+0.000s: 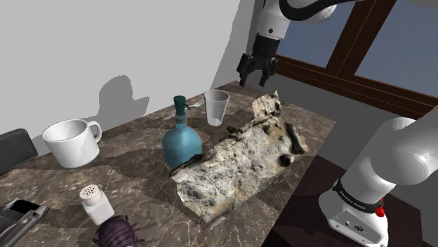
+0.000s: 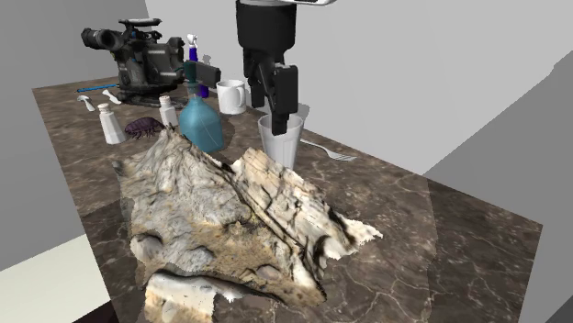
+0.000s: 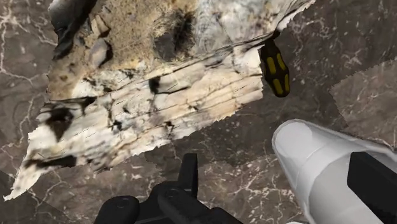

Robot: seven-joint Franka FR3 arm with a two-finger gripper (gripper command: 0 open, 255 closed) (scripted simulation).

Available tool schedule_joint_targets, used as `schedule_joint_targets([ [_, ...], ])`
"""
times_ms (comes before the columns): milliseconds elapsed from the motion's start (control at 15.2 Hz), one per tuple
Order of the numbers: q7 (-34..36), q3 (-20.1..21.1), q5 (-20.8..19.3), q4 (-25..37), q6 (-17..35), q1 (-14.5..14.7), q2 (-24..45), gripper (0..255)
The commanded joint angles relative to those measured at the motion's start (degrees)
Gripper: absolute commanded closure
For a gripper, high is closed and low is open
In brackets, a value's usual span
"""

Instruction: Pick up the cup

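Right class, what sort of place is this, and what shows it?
Probably a room in a house: a dark marble-patterned table beside a dark wooden-framed window, set with a big white mug and a silver fork.

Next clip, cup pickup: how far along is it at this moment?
Looks done: the approach. The open hand hangs above and to one side of the pale cup.
In hand: lining up. In the wrist view the cup sits towards one finger, not centred.
Left: descend, close and lift. The cup stands on the marble table, unheld.

Grey walls [image 1: 105, 42] back a veined table [image 1: 140, 189] (window [image 1: 396, 49] beyond).
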Motion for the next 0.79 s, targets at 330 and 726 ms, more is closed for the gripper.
schedule_joint_targets([
  [330,10.05,4.05,-1.88,9.57,6.19,-0.39,15.55,0],
  [726,10.35,4.28,-2.02,7.36,10.22,-0.23,17.40,0],
])
